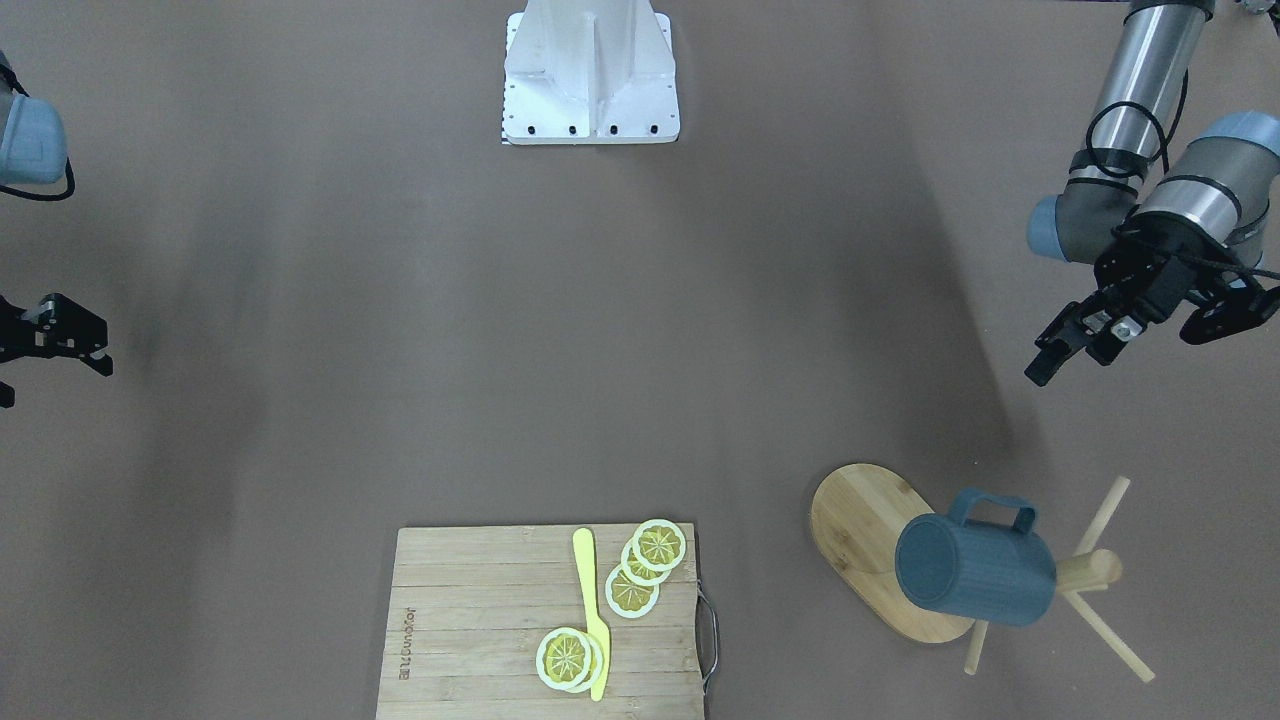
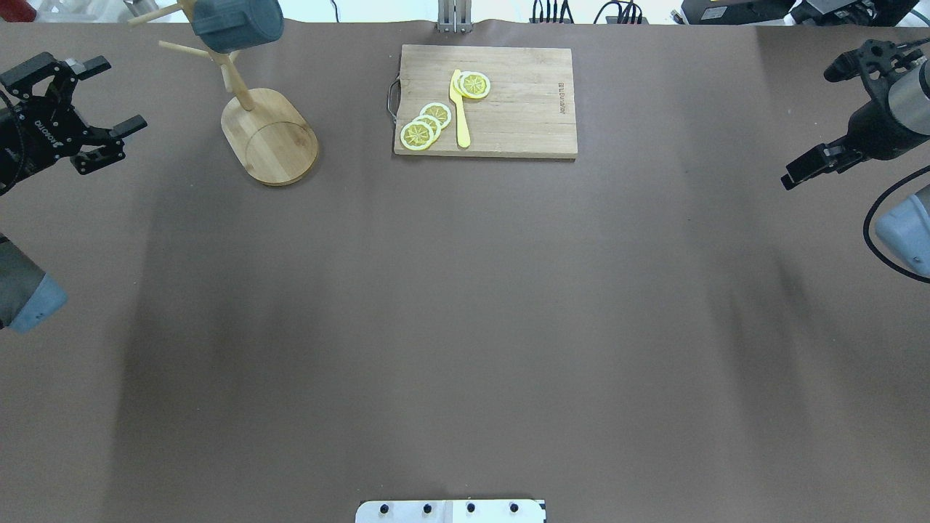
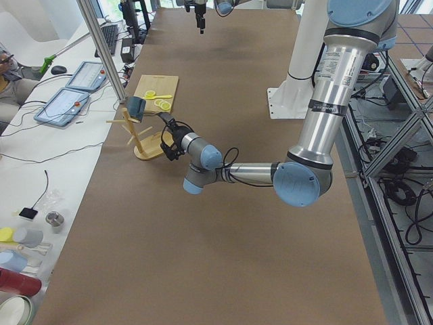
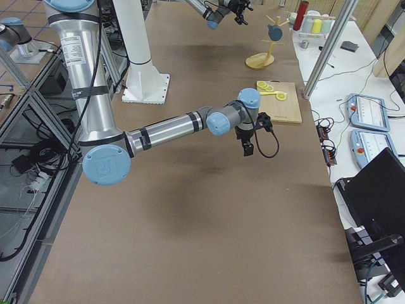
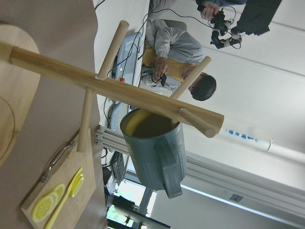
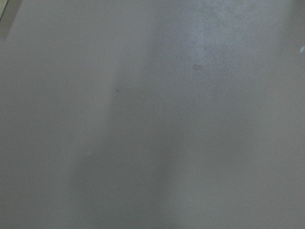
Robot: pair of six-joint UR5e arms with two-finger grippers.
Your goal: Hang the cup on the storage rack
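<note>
The dark blue-grey cup [image 1: 975, 570] hangs on the bamboo storage rack [image 1: 860, 530], its yellow mouth against the central post and its handle pointing away. The peg that carries it is hidden. In the left wrist view the cup [image 5: 155, 152] sits under the post [image 5: 114, 88]. My left gripper [image 2: 116, 94] is open and empty, apart from the rack, at the table's left edge. My right gripper [image 2: 810, 123] is open and empty at the far right edge. The overhead view shows the cup [image 2: 236, 22] above the oval base [image 2: 272, 138].
A rectangular bamboo cutting board [image 2: 523, 109] with lemon slices [image 2: 425, 127] and a yellow knife [image 2: 459, 109] lies at the table's far middle. The white robot base [image 1: 590, 75] stands on the near side. A person [image 5: 176, 52] sits beyond the far edge.
</note>
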